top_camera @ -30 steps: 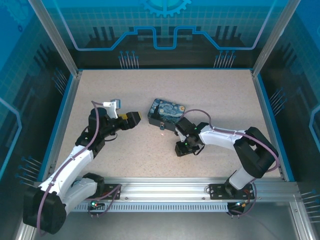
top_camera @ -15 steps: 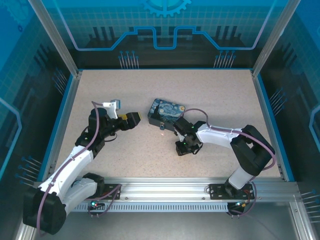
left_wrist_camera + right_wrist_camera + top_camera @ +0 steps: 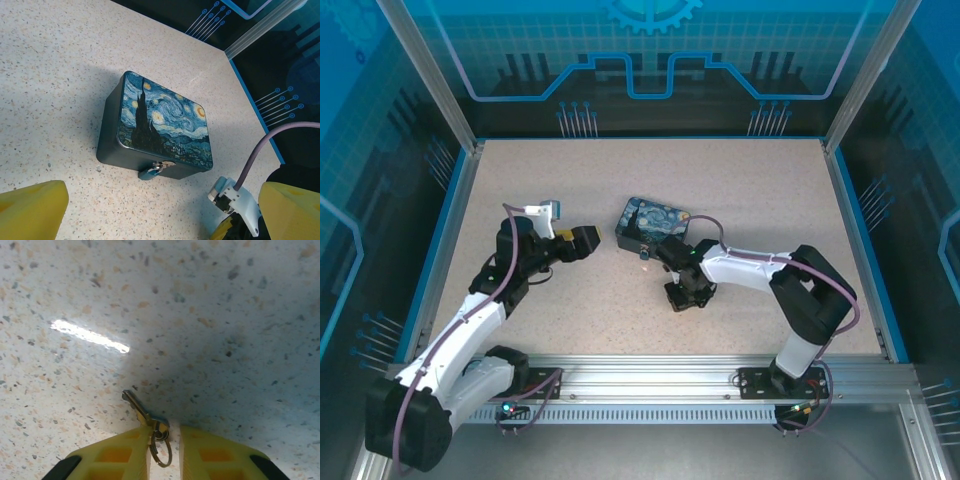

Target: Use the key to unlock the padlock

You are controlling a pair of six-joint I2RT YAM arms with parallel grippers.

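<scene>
Hunching low over the table (image 3: 740,190), the right gripper (image 3: 165,436) had its yellow fingers (image 3: 132,440) drawn close together either side of the head of the key (image 3: 142,412) and its ring (image 3: 161,449). Pinching or a hair short of it, I couldn't tell. The key lay flat just in front of the box (image 3: 165,122), and its blade ran out ahead of the fingertips, slanting off to the left in the wrist view. So the long axis was nearly in line with the grip, head end nearest. Beyond it, the padlock (image 3: 151,171) hung on the box's near face, close by this arm. Over on the box's left, the left gripper (image 3: 582,240) hung with its jaws spread wide, holding nothing, pointed at the box. By my read the right arm was the nearer one to both key and lock, and the blade needed swinging toward that near face.
</scene>
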